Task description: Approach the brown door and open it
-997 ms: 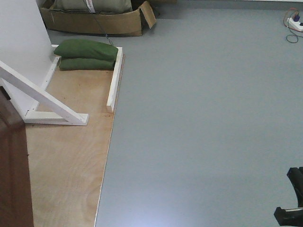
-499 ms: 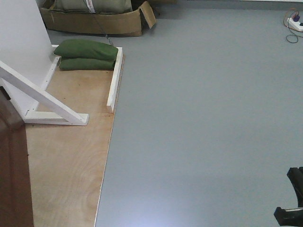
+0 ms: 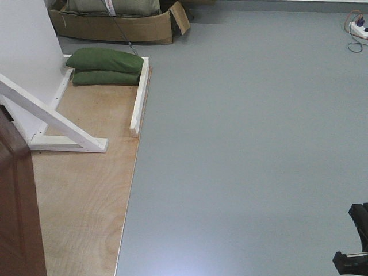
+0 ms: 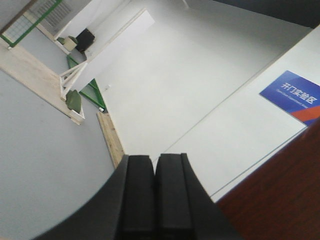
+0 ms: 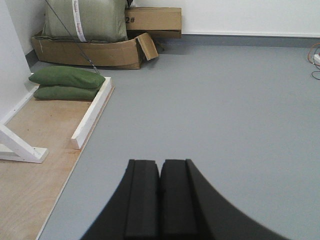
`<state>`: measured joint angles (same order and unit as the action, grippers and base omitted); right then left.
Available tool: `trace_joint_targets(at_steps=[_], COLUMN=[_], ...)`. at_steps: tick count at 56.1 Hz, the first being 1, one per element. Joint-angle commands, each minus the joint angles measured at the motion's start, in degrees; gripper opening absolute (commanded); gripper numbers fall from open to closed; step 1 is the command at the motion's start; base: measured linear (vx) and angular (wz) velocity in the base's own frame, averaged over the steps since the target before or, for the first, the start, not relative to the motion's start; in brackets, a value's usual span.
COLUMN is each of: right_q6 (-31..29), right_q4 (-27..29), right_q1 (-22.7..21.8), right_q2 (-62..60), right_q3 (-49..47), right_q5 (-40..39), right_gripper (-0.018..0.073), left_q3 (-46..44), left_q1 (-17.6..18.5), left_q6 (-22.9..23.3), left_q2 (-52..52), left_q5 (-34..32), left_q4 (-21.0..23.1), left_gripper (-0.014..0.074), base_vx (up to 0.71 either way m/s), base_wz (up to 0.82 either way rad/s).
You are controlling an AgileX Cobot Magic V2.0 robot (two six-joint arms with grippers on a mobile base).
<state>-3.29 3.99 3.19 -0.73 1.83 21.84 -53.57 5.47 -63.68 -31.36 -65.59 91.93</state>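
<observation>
The brown door (image 3: 17,201) shows as a dark reddish-brown panel at the bottom left of the front view, and as a dark red-brown patch (image 4: 280,195) at the lower right of the left wrist view. Its brass handle and keys are out of view. My left gripper (image 4: 155,159) is shut and empty, pointing along a white wall beside the door. My right gripper (image 5: 160,164) is shut and empty, pointing over the grey floor. A black part of the right arm (image 3: 353,244) shows at the front view's bottom right.
White frame braces (image 3: 52,118) stand on a plywood base (image 3: 86,195). Two green sandbags (image 3: 106,66) lie at its far end. Cardboard boxes (image 3: 115,23) sit behind. A cable and power strip (image 3: 356,26) lie at the far right. A blue sign (image 4: 295,95) hangs on the white wall.
The brown door panel covers slightly more of the bottom-left corner of the front view than before. The rest of the scene has barely shifted.
</observation>
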Motion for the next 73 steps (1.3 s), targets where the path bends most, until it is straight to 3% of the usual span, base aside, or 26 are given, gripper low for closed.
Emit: trace_joint_targets(at_steps=[1,19,39,58,73], right_q6=[-0.49,-0.49,-0.49,-0.49,-0.49], right_q4=[-0.4,-0.4,-0.4,-0.4,-0.4], right_q1=[-0.09,-0.09,-0.09,-0.09,-0.09], right_q2=[-0.32,-0.32,-0.32,-0.32,-0.32], right_q3=[0.19,0.19,0.19,0.19,0.19], right_q5=[-4.43,-4.58,-4.58,-4.58,-4.58], right_gripper=[0.0,0.0,0.0,0.0,0.0], left_q3=[-1.22,-1.22,-1.22,-1.22,-1.22], left_q1=[0.57,0.63,0.74,0.74,1.24], left_q6=[-0.1,-0.1,-0.1,0.02,0.07], left_q2=[-1.75,-1.75,-3.45,-9.74,-15.01], left_q5=[16.19,28.92,55.57,66.45,68.23], left_q4=[-2.36,-3.15,-19.44,-19.71,-17.31], left_gripper=[-0.0004,-0.0004,-0.0004,-0.0004,-0.0004], base_vx=[0.0,0.0,0.0,0.0,0.0], base_wz=[0.0,0.0,0.0,0.0,0.0])
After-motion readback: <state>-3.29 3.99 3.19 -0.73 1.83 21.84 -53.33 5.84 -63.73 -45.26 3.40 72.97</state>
